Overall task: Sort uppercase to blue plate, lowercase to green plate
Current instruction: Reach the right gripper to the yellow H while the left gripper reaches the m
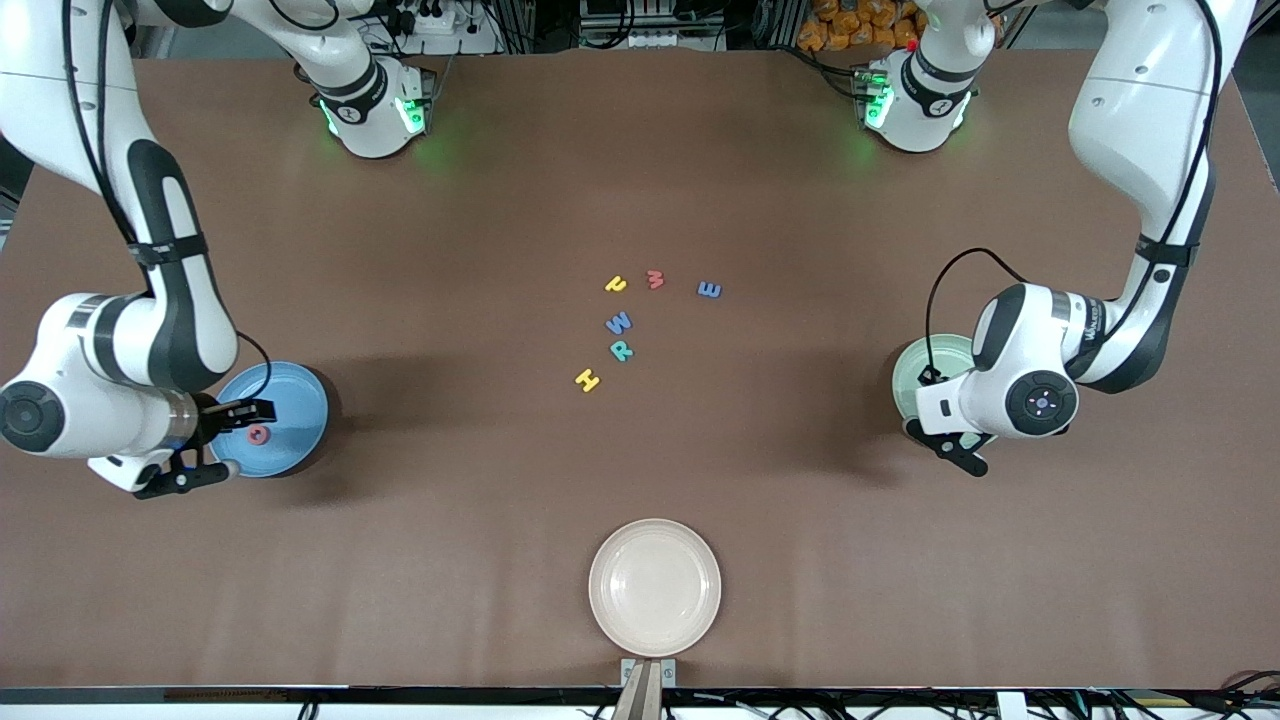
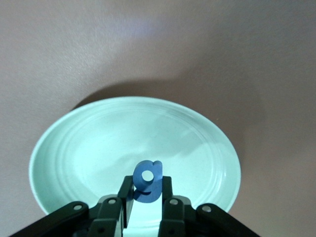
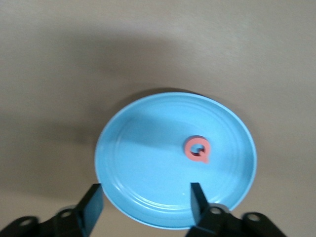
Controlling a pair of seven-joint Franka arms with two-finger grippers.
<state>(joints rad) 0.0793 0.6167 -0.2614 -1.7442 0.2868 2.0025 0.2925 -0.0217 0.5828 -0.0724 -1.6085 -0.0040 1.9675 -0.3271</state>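
Note:
The light-blue plate (image 1: 300, 400) (image 3: 148, 158) lies at the right arm's end of the table with a red Q (image 1: 259, 433) (image 3: 197, 149) flat on it. My right gripper (image 1: 225, 442) (image 3: 144, 202) hangs open over that plate's rim, nothing between its fingers. At the left arm's end, my left gripper (image 1: 950, 445) (image 2: 146, 183) is shut on a blue g (image 2: 147, 174) above the green plate (image 1: 915, 380) (image 2: 98, 148). Mid-table lie a yellow hooked letter (image 1: 616, 284), a red w (image 1: 655, 279), a blue W (image 1: 619, 323), a teal R (image 1: 622, 349) and a yellow H (image 1: 587, 379).
Another small blue letter (image 1: 709, 290) lies beside the red w, toward the left arm's end. A cream-white plate (image 1: 655, 587) sits near the table edge closest to the front camera. Both robot bases stand along the edge farthest from that camera.

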